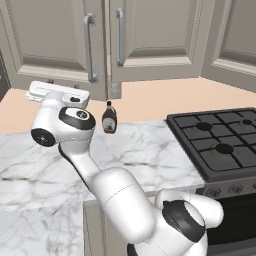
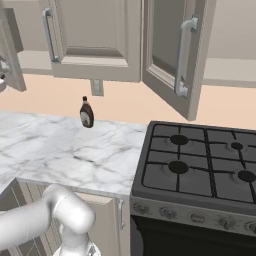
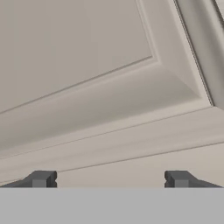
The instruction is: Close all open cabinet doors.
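Note:
Three taupe cabinet doors hang above the counter. In the left base view the left door (image 1: 55, 40) stands slightly ajar, its lower edge overlapping the middle door (image 1: 150, 35), which looks shut. The right door (image 2: 175, 55) is swung wide open over the stove, silver bar handle facing out. My gripper (image 1: 56, 89) is at the left door's bottom edge. In the hand view my gripper (image 3: 109, 179) is open, its fingertips (image 3: 41, 179) wide apart right in front of the framed panel (image 3: 87, 65), with nothing between them. Whether they touch the door I cannot tell.
A brown sauce bottle (image 1: 109, 119) stands upright on the marble counter (image 1: 45, 165) below the doors. A black gas stove (image 2: 200, 160) sits to the right, under the open door. A wall outlet (image 2: 96, 87) is behind the bottle.

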### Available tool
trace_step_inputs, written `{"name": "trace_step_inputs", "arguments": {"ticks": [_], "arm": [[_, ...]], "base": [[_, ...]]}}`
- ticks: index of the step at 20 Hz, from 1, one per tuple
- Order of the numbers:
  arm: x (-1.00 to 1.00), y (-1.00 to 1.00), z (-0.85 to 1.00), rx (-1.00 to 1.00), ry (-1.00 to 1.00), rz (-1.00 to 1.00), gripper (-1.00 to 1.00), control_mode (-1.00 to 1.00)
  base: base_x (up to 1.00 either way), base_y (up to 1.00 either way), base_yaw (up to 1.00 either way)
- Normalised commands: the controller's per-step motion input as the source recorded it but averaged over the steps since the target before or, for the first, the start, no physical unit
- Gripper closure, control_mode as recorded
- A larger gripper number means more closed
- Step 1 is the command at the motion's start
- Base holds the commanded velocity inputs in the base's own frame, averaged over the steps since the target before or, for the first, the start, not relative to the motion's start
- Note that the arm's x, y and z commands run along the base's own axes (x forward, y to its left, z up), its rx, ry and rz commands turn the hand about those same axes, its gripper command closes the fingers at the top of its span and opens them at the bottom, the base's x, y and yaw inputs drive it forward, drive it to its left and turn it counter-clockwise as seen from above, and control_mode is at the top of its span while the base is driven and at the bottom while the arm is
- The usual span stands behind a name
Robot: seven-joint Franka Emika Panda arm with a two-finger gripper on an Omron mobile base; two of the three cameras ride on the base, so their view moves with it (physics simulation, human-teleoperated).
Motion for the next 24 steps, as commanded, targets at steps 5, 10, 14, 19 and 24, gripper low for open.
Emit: {"name": "trace_step_inputs", "arguments": {"ticks": [5, 10, 14, 19, 24], "arm": [[0.42, -0.40, -0.05, 0.02, 0.00, 0.09, -1.00, -1.00], [0.35, -0.34, -0.04, 0.00, 0.00, 0.08, -1.00, -1.00], [0.37, -0.33, 0.00, 0.00, 0.00, 0.09, -1.00, -1.00], [0.35, -0.31, 0.00, 0.00, 0.00, 0.09, -1.00, -1.00], [0.33, -0.26, 0.00, 0.00, 0.00, 0.08, -1.00, -1.00]], "base": [[0.00, 0.00, 0.00], [0.00, 0.00, 0.00], [0.00, 0.00, 0.00], [0.00, 0.00, 0.00], [0.00, 0.00, 0.00]]}}
